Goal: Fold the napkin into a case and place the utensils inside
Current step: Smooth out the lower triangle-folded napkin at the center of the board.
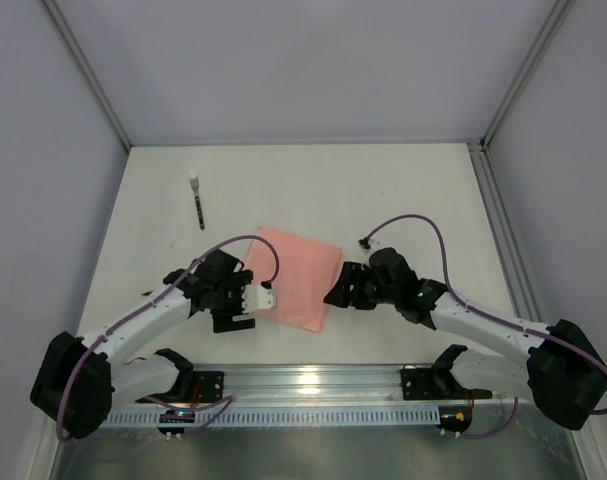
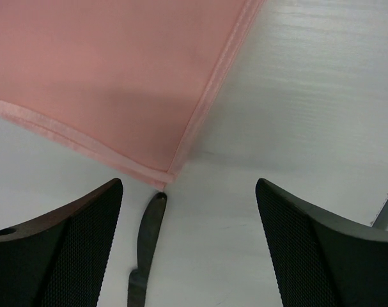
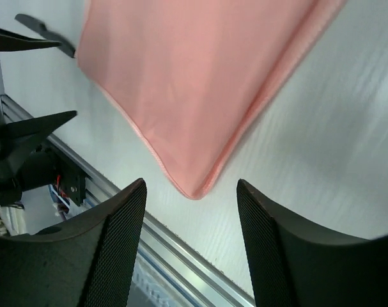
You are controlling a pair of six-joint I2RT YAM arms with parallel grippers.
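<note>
On table (image 1: 383, 190): smooth salmon napkin (image 1: 298, 275), hemmed edges

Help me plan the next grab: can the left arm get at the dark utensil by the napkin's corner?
Probably yes. The utensil lies uncovered on the table between the left fingers, which stand open, just off the napkin's corner; nothing blocks the way down.
</note>
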